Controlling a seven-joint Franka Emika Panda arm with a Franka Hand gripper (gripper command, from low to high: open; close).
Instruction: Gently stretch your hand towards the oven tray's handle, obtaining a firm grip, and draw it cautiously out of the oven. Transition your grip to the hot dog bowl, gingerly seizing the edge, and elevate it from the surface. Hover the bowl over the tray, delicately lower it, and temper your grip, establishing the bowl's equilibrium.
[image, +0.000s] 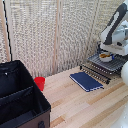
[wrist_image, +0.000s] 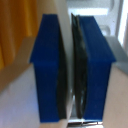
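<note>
In the exterior view the hot dog bowl (image: 105, 57), small and white with yellowish food, sits on the oven tray (image: 112, 65), a dark wire rack drawn out at the exterior view's right. The tray's handle (image: 99, 71) is the thin bar along its near edge. The white arm hides most of the oven behind the rack. My gripper (image: 106, 51) reaches down onto the bowl. In the wrist view the gripper (wrist_image: 71, 70) fills the frame. Its blue fingers (wrist_image: 49, 65) and black pads stand close together, with a thin white strip between them that looks like the bowl's edge (wrist_image: 64, 45).
A dark blue flat slab (image: 86, 81) lies on the wooden table (image: 80, 107) in front of the rack. A red cup (image: 39, 82) stands by the large open black case (image: 20, 97) at the exterior view's left. Slatted screens close off the back.
</note>
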